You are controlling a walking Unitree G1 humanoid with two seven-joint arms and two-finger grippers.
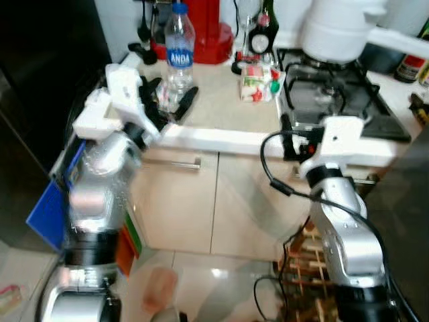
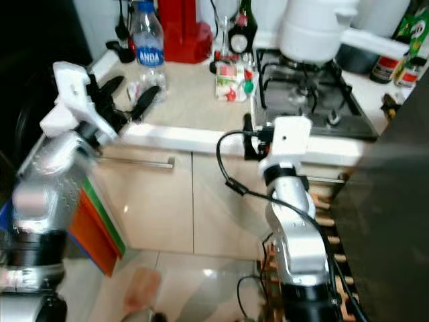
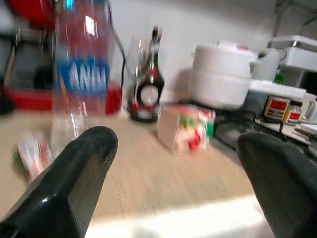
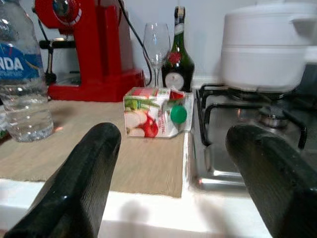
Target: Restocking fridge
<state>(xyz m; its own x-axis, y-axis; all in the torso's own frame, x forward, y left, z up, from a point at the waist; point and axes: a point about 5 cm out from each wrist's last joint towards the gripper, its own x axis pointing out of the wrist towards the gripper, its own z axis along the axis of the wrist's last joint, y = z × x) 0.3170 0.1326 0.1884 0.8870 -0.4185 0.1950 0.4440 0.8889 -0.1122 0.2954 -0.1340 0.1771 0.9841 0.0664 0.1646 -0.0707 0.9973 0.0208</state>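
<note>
Water bottle (image 1: 179, 50) label: "ANDA" (partly hidden).

Beige cabinets (image 1: 201, 201), glossy tiled floor (image 1: 221, 282)

Both arms are shiny silver metal, chunky rounded segments with black rings at the joints. Each wrist ends in a boxy white plastic housing, and the long black fingers stick out of that. The left end effector (image 1: 167, 102) has glossy black fingers (image 3: 74, 178) with rounded tips, kinda fat up close. Same deal on the right end effector (image 4: 178, 183), and its fingers (image 4: 81, 181) have a slightly textured matte-ish surface. There's a black cable looping out from the right wrist housing and running down along the silver forearm.
</note>
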